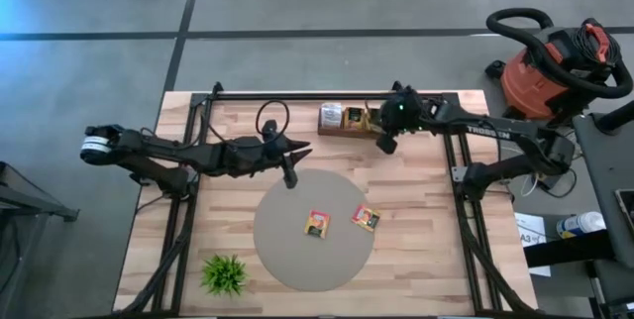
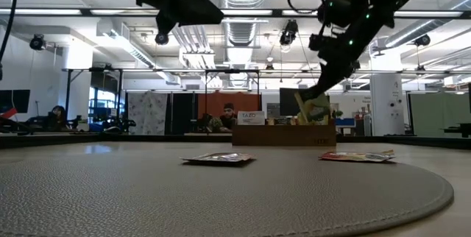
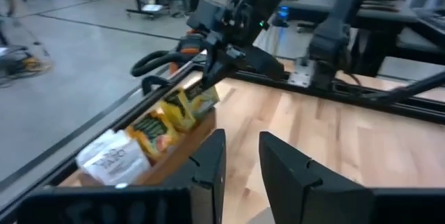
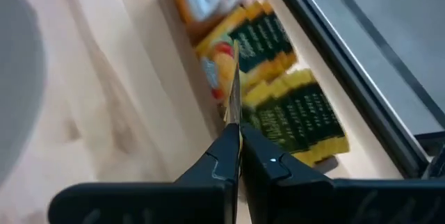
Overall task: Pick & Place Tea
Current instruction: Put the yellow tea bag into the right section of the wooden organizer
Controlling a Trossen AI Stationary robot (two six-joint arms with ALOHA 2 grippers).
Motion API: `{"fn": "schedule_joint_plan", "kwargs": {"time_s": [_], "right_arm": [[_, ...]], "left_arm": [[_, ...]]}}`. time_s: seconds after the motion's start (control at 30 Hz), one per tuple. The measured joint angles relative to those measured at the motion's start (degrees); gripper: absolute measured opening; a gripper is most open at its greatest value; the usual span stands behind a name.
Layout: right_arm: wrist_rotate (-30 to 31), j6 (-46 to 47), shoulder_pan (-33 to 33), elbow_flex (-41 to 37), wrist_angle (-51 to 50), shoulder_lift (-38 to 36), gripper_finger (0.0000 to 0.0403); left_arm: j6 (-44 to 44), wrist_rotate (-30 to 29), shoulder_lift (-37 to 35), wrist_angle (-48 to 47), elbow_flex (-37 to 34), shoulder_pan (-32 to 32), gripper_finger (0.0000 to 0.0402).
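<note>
- High view: a round grey mat point(image 1: 297, 255) fills the lower centre of the wooden table point(image 1: 416, 260), and two tea sachets lie flat on it, a red and yellow one point(image 1: 317, 223) at centre and an orange-red one point(image 1: 366, 218) just to its right, apart from each other. The wooden tea box point(image 1: 342, 121) sits at the upper centre by the table's back rail. The right gripper point(image 1: 386, 144) dips at the box's right end; the left gripper point(image 1: 290, 176) hangs over the mat's upper edge with nothing in it. A small green plant point(image 1: 225, 273) stands at lower left, a shop vacuum point(image 1: 555, 66) at upper right.
- Low view: both sachets rest on the mat in mid frame, and the right gripper comes down from the upper right to a sachet standing upright point(image 2: 313, 109) in the box point(image 2: 283, 135).
- Left wrist view: the left gripper's fingers point(image 3: 208, 165), at bottom centre, stand a narrow gap apart and hold nothing; ahead, the box shows packed yellow sachets point(image 3: 167, 120).
- Right wrist view: the right gripper point(image 4: 235, 140) is pinched tight on the thin edge of one yellow sachet point(image 4: 226, 64), with dark-labelled sachets point(image 4: 292, 113) crowded beside it.
- Risk: the grip is only on an edge, so the sachet may slip or swing out on lifting; tight packing may drag a neighbour out too, and a careless drop could land it on the two already on the mat.
</note>
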Motion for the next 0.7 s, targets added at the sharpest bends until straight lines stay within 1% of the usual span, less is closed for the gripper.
{"fn": "schedule_joint_plan", "kwargs": {"time_s": [0.13,0.27,0.47,0.7], "right_arm": [[-3.4,-3.7,-3.6,0.1,1.3,2.7,0.0008],[-5.6,-5.9,-5.3,0.1,5.0,4.7,0.0008],[-6.2,-9.2,-5.5,-0.2,6.2,6.4,0.0008],[-6.2,-10.4,-6.4,-1.6,6.1,7.3,0.0008]], "left_arm": [[0.1,-2.8,0.1,-0.1,0.0,1.3,0.0083],[0.1,-3.3,0.1,-0.2,0.0,3.2,0.0083],[0.0,-3.3,0.1,-0.4,0.0,6.1,0.0083],[0.0,-3.3,0.1,-0.5,0.0,8.0,0.0083]]}}
